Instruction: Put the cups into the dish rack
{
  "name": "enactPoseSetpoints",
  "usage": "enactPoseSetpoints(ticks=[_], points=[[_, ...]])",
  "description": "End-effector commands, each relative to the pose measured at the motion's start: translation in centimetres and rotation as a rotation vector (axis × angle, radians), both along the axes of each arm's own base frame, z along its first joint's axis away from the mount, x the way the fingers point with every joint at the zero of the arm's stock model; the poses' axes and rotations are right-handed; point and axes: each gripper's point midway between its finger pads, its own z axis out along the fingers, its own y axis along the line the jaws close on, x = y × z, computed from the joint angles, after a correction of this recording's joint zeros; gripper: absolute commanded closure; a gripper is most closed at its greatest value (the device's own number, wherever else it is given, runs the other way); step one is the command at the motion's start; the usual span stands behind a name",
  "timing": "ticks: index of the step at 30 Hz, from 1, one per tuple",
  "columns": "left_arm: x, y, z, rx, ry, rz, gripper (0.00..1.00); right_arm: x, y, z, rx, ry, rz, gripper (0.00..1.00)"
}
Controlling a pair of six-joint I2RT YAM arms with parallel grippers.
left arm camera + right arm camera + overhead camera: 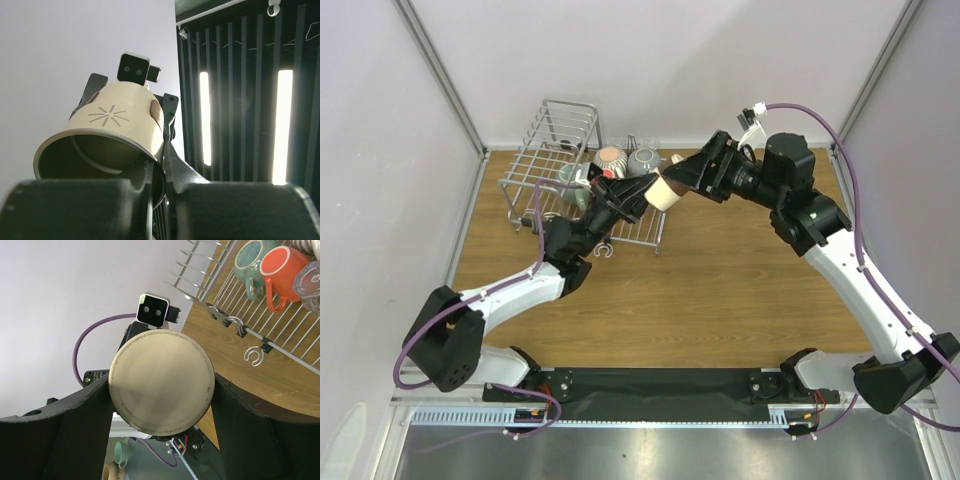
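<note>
The cream cup (161, 382) looks like glazed ceramic with a soft sheen; its flat base is duller, with faint scuffs round the edge. The teal mug (248, 259) and the orange-red mug (285, 267) are glossy glazed ware, and the glass (311, 279) is clear and shiny. The dish rack (535, 165) is bright silver metal wire. The table (720, 290) is smooth, matt wood grain. The fingers (55, 435) of the right gripper (162, 405) are matt black plastic, and the cable (85, 347) has a smooth purple sheath.
</note>
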Motion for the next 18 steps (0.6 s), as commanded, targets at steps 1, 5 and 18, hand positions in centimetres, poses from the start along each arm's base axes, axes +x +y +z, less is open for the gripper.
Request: enactPoseSetpoints(ticks=[1,5,18], points=[[-4.0,2.0,3.4,-0.117,-0.158,-0.055,0.81,0.1,0.6,2.2,0.049,-0.072,0.021,0.95],[-3.8,2.0,2.6,0.104,-0.21,-0.017,0.31,1.5,0.8,0.9,0.015,-0.065,-0.017,1.0],[-5.4,9.1,-9.7,0.775,0.027,0.061,0.0,9.2,1.9,-6.4,-0.158,-0.031,-0.259,1.0]])
